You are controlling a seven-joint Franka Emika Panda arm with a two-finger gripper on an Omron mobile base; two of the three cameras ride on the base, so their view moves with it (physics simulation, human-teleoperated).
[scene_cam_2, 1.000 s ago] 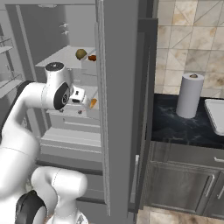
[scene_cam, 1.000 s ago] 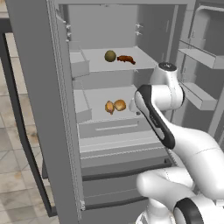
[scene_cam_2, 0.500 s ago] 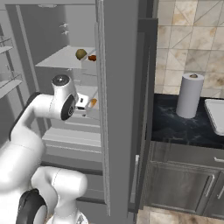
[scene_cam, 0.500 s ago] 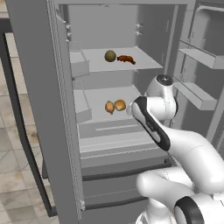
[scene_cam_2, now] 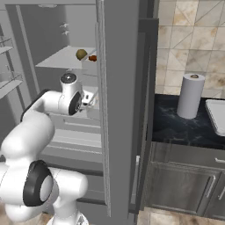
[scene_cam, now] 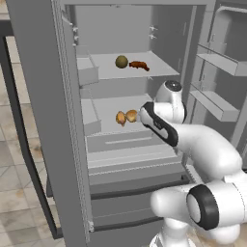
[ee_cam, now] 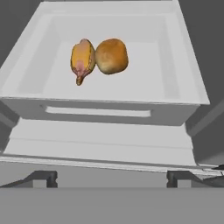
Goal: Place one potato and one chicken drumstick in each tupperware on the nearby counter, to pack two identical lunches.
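Inside the open fridge, a golden drumstick (ee_cam: 82,60) and a tan potato (ee_cam: 111,56) lie side by side on the middle shelf (ee_cam: 148,87), touching or nearly so. They appear again in the left base view as drumstick (scene_cam: 120,117) and potato (scene_cam: 131,116). On the upper shelf sit a second, greenish potato (scene_cam: 121,61) and a dark drumstick (scene_cam: 139,65). My gripper (ee_cam: 111,179) is open and empty, just in front of the middle shelf, level with its front edge. Part of a tupperware is in view.
The fridge's main door (scene_cam: 38,120) stands open on the left, and door racks (scene_cam: 217,62) are on the right. A dark counter (scene_cam_2: 176,127) beside the fridge holds a paper towel roll (scene_cam_2: 190,96) and a white rimmed tupperware (scene_cam_2: 217,114) at the right edge.
The arm has folded lower and the hand has come down toward the middle shelf. The food has not moved.
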